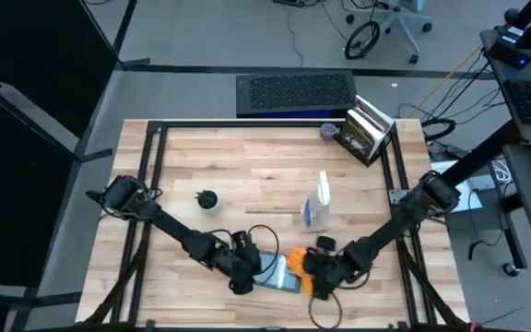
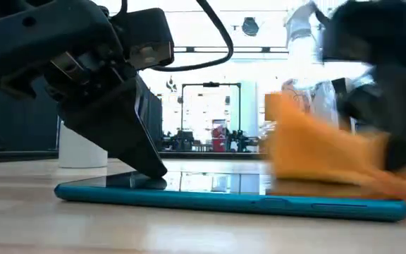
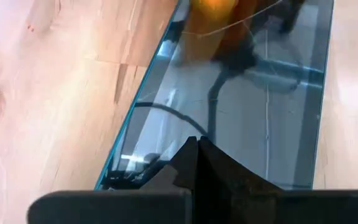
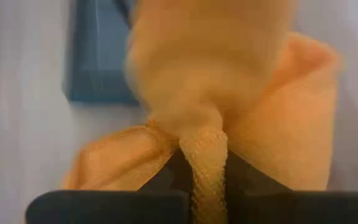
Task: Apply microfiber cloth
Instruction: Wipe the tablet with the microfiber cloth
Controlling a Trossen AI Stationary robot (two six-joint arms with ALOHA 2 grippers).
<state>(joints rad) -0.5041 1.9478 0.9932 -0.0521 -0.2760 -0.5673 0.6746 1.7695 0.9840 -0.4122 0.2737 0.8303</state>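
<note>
Near edge of the table (image 1: pixel 201 166): tablet (image 1: pixel 277 273) lies flat, screen up, teal edge showing in the low view. Its long axis runs roughly along the table's near edge, tilted a bit.

Left tool (image 1: pixel 245 281) is on the tablet's left end, fingers pressed together, tips down on the glass; the left wrist view shows them meeting at a point over the screen (image 3: pixel 241 124).

Right tool (image 1: pixel 313 277) is at the tablet's right edge, pinching the microfiber cloth (image 1: pixel 300 267). The right wrist view shows a twisted strand of orange fabric (image 4: pixel 205 168) clamped between the fingers, the rest bunched ahead over the tablet (image 4: pixel 98 56). In the low view the cloth (image 2: pixel 316 159) sits crumpled on the tablet's right end, touching the glass. No clear long axis; it's a wad, bulk pointing toward the left tool.

Farther back: clear spray bottle (image 1: pixel 317 205) standing mid-table, small potted plant (image 1: pixel 208 198) to its left, books (image 1: pixel 367 129) at the far right corner.
</note>
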